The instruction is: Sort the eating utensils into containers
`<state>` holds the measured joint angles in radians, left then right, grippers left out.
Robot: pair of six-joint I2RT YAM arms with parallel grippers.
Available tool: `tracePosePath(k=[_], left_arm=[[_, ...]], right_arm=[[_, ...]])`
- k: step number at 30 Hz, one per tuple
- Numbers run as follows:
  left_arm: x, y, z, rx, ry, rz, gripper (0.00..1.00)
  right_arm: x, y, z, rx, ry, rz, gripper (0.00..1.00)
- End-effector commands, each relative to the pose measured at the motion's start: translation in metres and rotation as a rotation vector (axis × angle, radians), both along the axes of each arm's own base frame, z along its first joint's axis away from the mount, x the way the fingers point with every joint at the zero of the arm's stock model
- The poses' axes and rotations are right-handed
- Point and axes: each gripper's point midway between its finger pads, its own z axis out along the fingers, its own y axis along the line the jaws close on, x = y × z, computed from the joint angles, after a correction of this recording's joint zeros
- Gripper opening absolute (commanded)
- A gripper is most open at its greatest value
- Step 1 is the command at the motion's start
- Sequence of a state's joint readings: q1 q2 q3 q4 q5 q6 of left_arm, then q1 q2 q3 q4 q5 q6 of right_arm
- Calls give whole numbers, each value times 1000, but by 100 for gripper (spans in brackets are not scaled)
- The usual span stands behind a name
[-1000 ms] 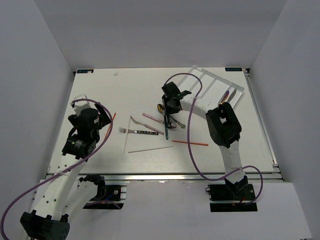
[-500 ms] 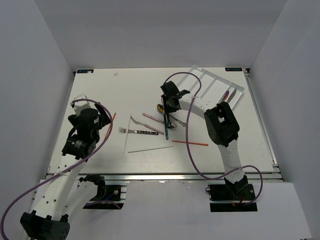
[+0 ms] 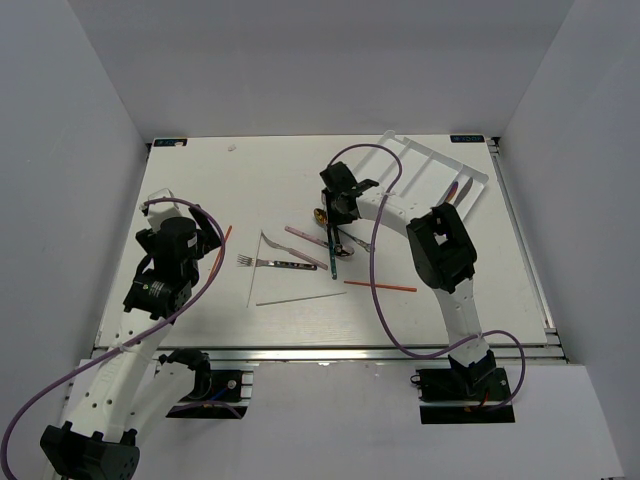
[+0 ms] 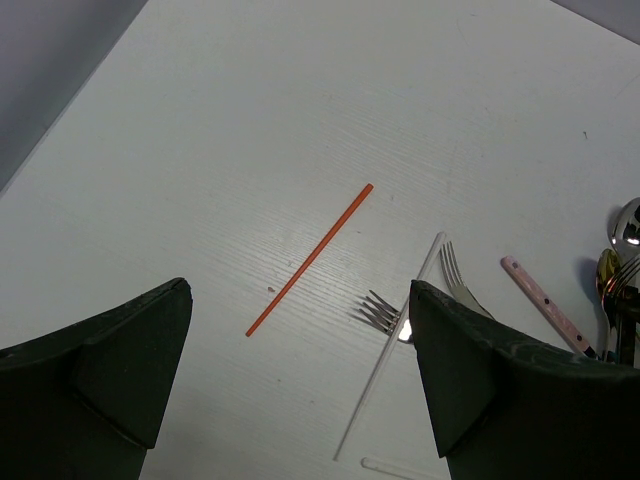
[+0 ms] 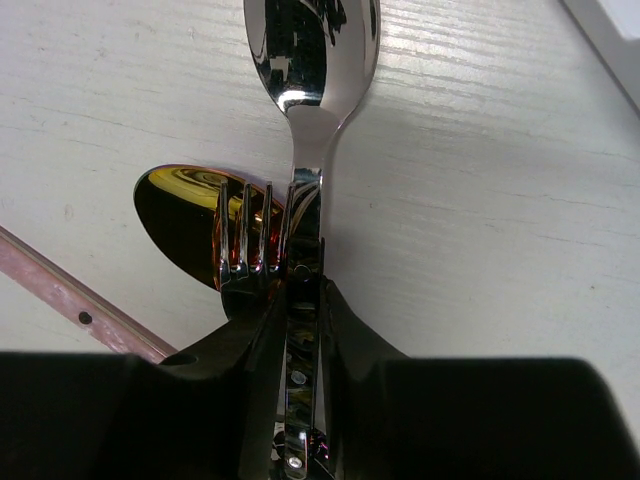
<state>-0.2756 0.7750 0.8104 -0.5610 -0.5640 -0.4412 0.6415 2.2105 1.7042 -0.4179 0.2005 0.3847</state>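
My right gripper [image 5: 303, 290] is shut on the handle of a silver spoon [image 5: 310, 40], whose bowl points away from me. Beside it lie a gold spoon [image 5: 185, 215] and fork tines [image 5: 250, 240]. In the top view the right gripper [image 3: 335, 205] is at the utensil pile in the table's middle. My left gripper [image 4: 300, 290] is open and empty, above a red chopstick [image 4: 310, 258], a pale chopstick [image 4: 390, 370] and a silver fork [image 4: 385, 312]. The white tray [image 3: 440, 170] lies at the back right with a utensil [image 3: 455, 192] in it.
A second red chopstick [image 3: 380, 286] and a pale chopstick [image 3: 300, 298] lie toward the front. A patterned-handle fork [image 3: 275, 263], a dark-handled utensil [image 3: 332, 250] and a pink-handled one [image 5: 70, 285] lie mid-table. White walls close in on both sides.
My right gripper has shifted slightly left and back, but the spoon has stayed in place. The left arm has not moved.
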Motion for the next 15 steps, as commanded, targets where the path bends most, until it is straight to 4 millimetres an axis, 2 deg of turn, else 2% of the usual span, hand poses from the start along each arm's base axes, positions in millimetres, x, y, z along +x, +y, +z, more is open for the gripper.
tracePosePath(k=[1, 4, 7, 12, 15], left_arm=[[-1, 1, 2, 2, -9, -5, 98], [-1, 1, 2, 2, -9, -5, 98], [-1, 1, 2, 3, -9, -5, 98], [-1, 1, 2, 3, -9, -3, 98], [-1, 1, 1, 3, -7, -3, 98]], right_arm=[[0, -8, -9, -42, 16, -15, 24], [-1, -9, -7, -45, 10, -16, 21], [-2, -5, -6, -26, 14, 0, 0], [-6, 1, 2, 22, 15, 14, 0], [-7, 5, 19, 75, -12, 17, 0]])
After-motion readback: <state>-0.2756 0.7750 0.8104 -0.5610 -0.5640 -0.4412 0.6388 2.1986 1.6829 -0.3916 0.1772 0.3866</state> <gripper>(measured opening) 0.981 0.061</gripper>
